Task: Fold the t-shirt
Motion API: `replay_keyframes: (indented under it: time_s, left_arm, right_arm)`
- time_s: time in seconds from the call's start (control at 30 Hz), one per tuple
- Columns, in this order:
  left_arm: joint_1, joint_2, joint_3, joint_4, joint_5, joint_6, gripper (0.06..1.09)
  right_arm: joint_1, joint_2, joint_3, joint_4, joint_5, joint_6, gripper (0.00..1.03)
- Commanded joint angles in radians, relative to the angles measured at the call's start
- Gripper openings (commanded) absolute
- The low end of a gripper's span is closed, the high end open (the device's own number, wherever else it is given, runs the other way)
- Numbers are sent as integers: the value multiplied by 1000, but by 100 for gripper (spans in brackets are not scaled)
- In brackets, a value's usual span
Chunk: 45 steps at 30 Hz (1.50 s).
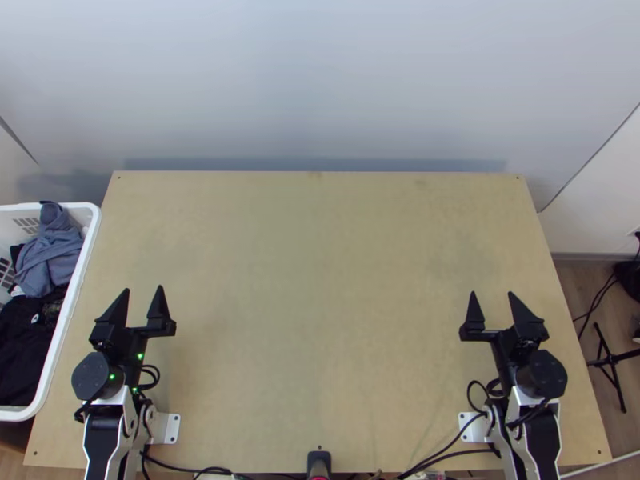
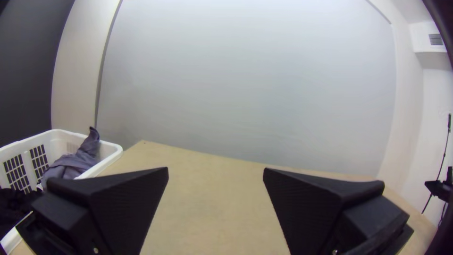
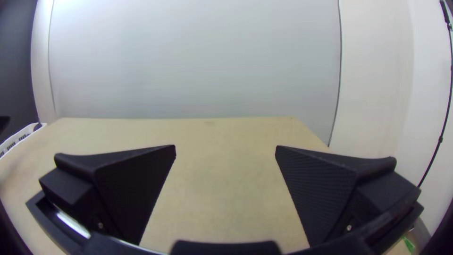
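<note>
Left tool (image 1: 143,291) and right tool (image 1: 492,294) are spread — in the laundry basket (image 1: 18,413), a deep grab could snag black cloth (image 1: 20,352) beside blue-grey cloth (image 1: 50,256).

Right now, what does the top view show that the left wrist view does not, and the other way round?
Top view: the right tool, open above the table, and two white brackets by the arms' bases.

Left wrist view: a vent high on the wall and a dark panel beyond the basket.

Both: the table, the left tool with its fingers apart, and the white basket holding bunched grey-blue cloth and black cloth. Which cloth is the t-shirt, I cannot tell.
</note>
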Motion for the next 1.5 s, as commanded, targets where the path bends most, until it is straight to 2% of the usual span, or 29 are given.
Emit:
replay_keyframes:
  time_s: [0.0, 0.1, 0.2, 0.33, 0.53, 0.73, 0.87, 1.1, 1.3, 1.47]
  left_arm:
    - [16, 1, 14, 19, 4, 19, 104]
    - [38, 2, 46, 19, 5, 24, 104]
    - [9, 36, 152, -57, 13, 24, 104]
    - [-25, 232, 315, -119, 11, 29, 104]
    - [-14, 648, 666, -347, 13, 53, 104]
    - [-7, 837, 896, -343, 14, 59, 104]
    - [-17, 1024, 1115, -421, 13, 55, 104]
    - [-19, 1318, 1462, -413, 11, 52, 104]
    - [-40, 1579, 1744, -522, 1, 19, 104]
    - [-40, 1765, 1912, -554, -82, 16, 104]
  right_arm:
    - [-14, 68, 33, 53, 0, 2, 98]
    - [-14, 228, 118, 116, 2, 16, 98]
    - [-13, 440, 276, 113, 3, 16, 98]
    - [-13, 595, 452, 103, 8, 5, 98]
    - [-8, 794, 737, 4, 22, 16, 98]
    - [13, 981, 989, -22, 25, 3, 98]
    - [50, 1110, 1136, -61, 31, -12, 98]
    - [87, 1291, 1277, -70, 39, -23, 98]
    - [75, 1443, 1316, -67, 59, -21, 98]
    - [75, 1515, 1371, -78, 77, -21, 98]
